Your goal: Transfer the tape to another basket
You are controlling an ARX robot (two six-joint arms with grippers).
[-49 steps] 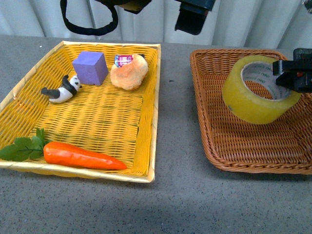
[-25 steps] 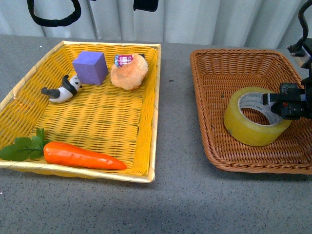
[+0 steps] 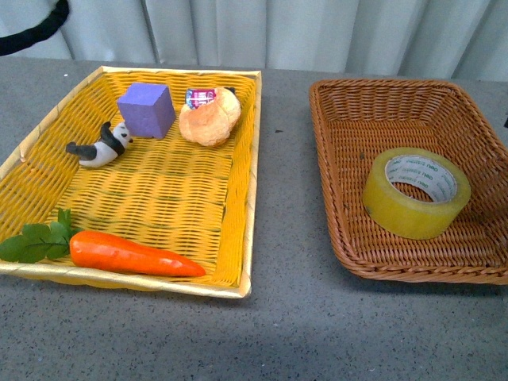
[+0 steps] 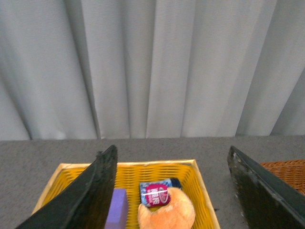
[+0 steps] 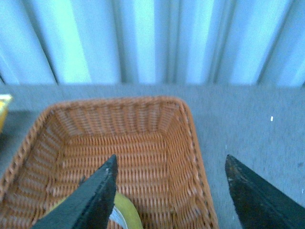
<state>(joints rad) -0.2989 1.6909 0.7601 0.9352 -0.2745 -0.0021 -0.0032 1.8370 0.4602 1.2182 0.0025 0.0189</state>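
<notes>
The tape [image 3: 409, 213] lies flat, hole up, in the brown basket [image 3: 329, 143], near the middle, a bit toward 6 o'clock. The right gripper [image 5: 170, 158] is spread wide over that basket. It is nearer the tape than the left gripper [image 4: 172, 149], which is spread wide too.

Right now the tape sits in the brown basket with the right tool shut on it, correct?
No. The tape sits in the brown basket, but the right tool is open and off it, as the front and right wrist views show.
</notes>
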